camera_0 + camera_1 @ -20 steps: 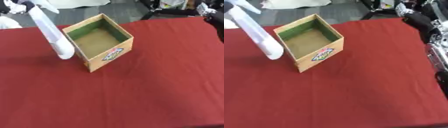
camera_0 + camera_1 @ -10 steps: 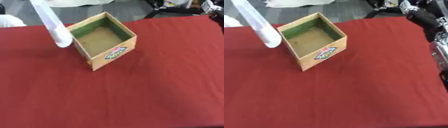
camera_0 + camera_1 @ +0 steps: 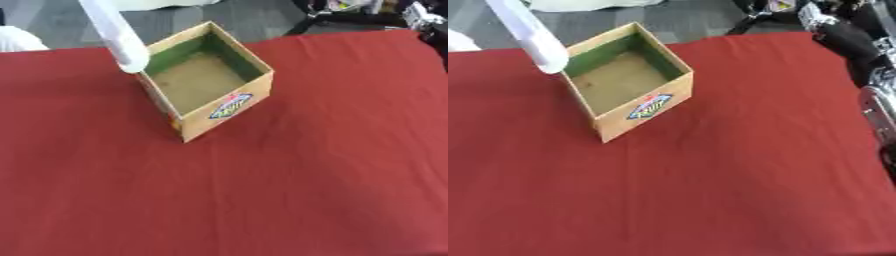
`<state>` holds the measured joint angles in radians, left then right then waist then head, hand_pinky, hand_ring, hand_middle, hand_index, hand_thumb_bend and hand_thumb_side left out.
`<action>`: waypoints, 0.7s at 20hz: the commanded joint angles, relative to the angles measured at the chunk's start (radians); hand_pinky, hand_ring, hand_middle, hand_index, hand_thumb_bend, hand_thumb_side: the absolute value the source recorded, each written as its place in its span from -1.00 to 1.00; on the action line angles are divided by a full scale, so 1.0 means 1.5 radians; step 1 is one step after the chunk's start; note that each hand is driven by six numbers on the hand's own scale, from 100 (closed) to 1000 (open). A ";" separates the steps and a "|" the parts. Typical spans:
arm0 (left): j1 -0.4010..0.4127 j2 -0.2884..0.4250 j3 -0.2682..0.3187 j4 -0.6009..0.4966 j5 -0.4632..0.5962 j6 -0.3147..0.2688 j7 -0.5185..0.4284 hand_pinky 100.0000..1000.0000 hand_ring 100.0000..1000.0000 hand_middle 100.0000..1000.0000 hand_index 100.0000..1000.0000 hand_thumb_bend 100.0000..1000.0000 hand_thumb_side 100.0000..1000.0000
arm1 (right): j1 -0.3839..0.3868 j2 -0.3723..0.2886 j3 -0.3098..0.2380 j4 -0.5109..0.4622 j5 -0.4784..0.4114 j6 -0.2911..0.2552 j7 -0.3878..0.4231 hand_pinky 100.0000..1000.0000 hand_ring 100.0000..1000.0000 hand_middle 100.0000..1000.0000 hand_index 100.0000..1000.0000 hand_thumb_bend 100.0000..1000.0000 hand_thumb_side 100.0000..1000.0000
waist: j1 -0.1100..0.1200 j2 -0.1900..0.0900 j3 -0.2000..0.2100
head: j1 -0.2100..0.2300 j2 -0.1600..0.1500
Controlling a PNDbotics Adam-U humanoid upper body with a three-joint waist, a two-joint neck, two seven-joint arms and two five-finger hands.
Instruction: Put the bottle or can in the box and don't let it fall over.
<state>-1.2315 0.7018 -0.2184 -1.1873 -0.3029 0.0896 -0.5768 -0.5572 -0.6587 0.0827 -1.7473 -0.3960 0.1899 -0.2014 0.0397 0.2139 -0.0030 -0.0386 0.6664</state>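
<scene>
A white bottle (image 3: 114,32) hangs tilted in the air at the upper left, its top cut off by the picture's upper edge. Its rounded lower end sits just over the left corner of the box (image 3: 229,107). The box is open-topped light wood with a green inner wall, an empty floor and a colourful label on its front face. It stands on the red tablecloth (image 3: 262,190). Whatever holds the bottle is out of view. My right arm (image 3: 875,95), black and silver, runs along the right edge of the right eye view; its hand does not show.
A white object (image 3: 16,39) lies at the table's far left edge. Dark equipment (image 3: 367,12) stands on the grey floor beyond the far edge. Open red cloth stretches in front of and to the right of the box.
The bottle has risen: its lower end went from beside the box's left wall up to the rim at the left corner. The camera has shifted a little too.
</scene>
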 commanded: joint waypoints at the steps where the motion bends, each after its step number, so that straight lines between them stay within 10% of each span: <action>1: -0.023 0.006 0.015 0.002 -0.012 -0.005 0.014 -0.09 -0.37 -0.24 -0.27 -0.88 -1.00 | -0.017 -0.007 0.000 -0.009 0.002 0.000 0.005 0.57 0.54 0.46 0.67 -0.82 -0.58 | 0.000 -0.008 -0.005 | 0.007 -0.015; 14: -0.028 -0.044 0.036 0.032 -0.038 -0.020 0.071 -0.12 -0.34 -0.21 -0.25 -1.00 -1.00 | -0.045 0.012 0.009 -0.017 0.002 0.003 0.015 0.57 0.54 0.46 0.67 -0.83 -0.58 | -0.003 0.005 -0.044 | 0.025 -0.026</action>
<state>-1.2434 0.6265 -0.1850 -1.1342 -0.3644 0.0619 -0.4871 -0.6070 -0.6272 0.1002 -1.7537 -0.3960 0.1954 -0.1827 0.0373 0.2362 -0.0679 -0.0039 0.6303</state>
